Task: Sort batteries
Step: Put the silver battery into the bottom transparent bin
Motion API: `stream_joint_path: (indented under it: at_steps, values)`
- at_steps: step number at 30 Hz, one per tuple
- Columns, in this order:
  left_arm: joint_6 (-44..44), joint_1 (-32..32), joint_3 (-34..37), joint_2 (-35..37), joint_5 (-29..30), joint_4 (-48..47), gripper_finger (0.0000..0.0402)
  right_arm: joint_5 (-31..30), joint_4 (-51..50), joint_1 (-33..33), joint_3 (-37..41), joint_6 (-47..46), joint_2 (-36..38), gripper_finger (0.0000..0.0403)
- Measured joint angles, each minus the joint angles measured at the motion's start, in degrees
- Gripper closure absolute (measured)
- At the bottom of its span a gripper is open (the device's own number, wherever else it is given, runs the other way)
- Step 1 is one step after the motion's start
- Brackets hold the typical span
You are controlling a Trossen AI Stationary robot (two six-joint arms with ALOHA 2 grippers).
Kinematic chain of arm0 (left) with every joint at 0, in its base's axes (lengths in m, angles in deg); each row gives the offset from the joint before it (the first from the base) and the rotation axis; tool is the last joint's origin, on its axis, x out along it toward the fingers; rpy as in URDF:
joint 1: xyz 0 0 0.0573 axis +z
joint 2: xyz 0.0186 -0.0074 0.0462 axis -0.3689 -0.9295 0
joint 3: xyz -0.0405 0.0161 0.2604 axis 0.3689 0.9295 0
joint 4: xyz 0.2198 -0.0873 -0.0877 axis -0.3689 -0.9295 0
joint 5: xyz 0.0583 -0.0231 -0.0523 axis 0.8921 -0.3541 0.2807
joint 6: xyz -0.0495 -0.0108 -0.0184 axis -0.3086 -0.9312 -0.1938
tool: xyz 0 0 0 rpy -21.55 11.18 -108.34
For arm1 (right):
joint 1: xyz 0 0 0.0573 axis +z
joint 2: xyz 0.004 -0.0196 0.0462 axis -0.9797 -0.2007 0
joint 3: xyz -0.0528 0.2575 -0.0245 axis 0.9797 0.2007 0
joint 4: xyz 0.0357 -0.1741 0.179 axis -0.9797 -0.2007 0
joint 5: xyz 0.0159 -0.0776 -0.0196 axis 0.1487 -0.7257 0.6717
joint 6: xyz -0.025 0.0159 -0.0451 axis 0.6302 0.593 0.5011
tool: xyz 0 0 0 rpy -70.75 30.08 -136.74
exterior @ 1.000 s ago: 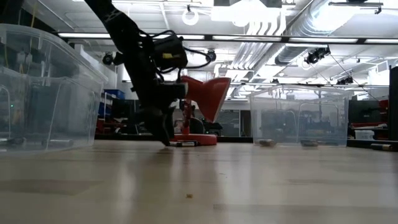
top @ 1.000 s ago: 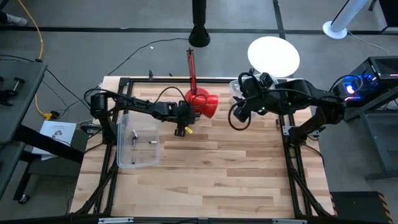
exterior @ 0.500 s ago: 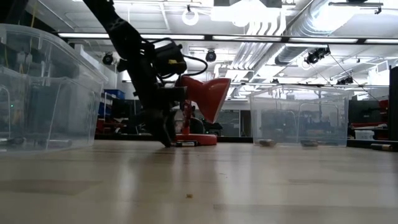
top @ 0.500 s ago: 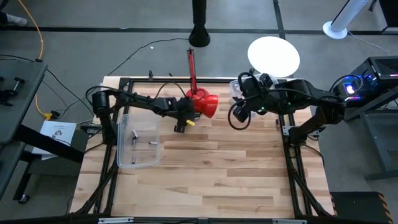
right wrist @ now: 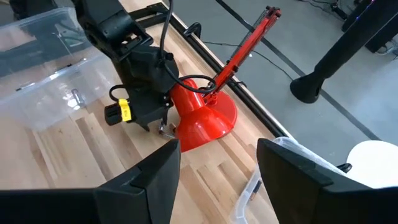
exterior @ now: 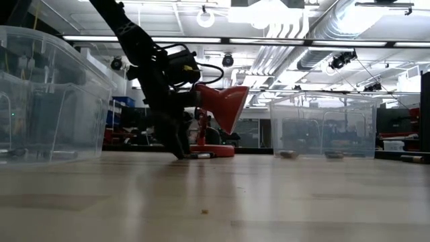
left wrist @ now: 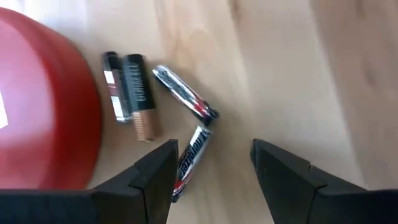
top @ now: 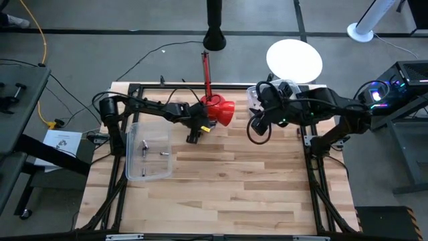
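Several batteries lie on the wooden table beside the red desk lamp: a thick black-and-copper one (left wrist: 138, 93), a thin one (left wrist: 112, 84) next to it, and two slim ones (left wrist: 185, 99) (left wrist: 191, 158). My left gripper (left wrist: 214, 171) stands open just above them, pointing steeply down, with the nearest slim battery between its fingers, close to one finger (left wrist: 158, 180). In the low view its fingertips (exterior: 180, 153) reach almost to the table. My right gripper (right wrist: 217, 180) hangs open high over the table's far right, holding nothing.
A clear bin (top: 148, 150) holding a few batteries (top: 144, 144) stands at the table's left. Another clear bin (exterior: 322, 128) stands at the far right under my right arm. The lamp's red arm (top: 206, 73) points past the far edge. The near half of the table is bare wood.
My left gripper has shifted a little toward the far edge and the red desk lamp, sunk slightly and turned at the wrist, staying open. My right arm has shifted slightly.
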Motion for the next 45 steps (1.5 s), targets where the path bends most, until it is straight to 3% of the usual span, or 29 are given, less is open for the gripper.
stream_joint_path:
  at_steps: [8, 13, 30, 34, 45]
  values:
    - [-2.1, -0.52, 0.02, 0.31, -2.77, -4.8, 0.0202, 0.02, -0.13, 1.78, 0.0, -1.42, 0.0, 0.0197]
    - [-1.17, -1.32, 0.0, 0.31, 1.59, -5.54, 0.0202, -0.2, -0.16, 1.88, 0.0, -1.67, 0.0, 0.0197]
    - [15.15, -1.43, -0.17, 1.02, 8.36, -11.06, 0.0204, 0.02, -0.49, 1.88, 0.0, -2.96, 0.0, 0.0197]
    - [18.32, -1.32, -0.17, 1.03, 8.5, -11.55, 0.0223, 0.02, -0.48, 1.88, 0.0, -3.0, 0.0, 0.0197]
    - [22.17, -0.99, 0.15, 0.49, 8.96, -8.86, 0.0325, 0.85, -0.45, 1.88, 0.0, -5.13, 0.0, 0.0197]
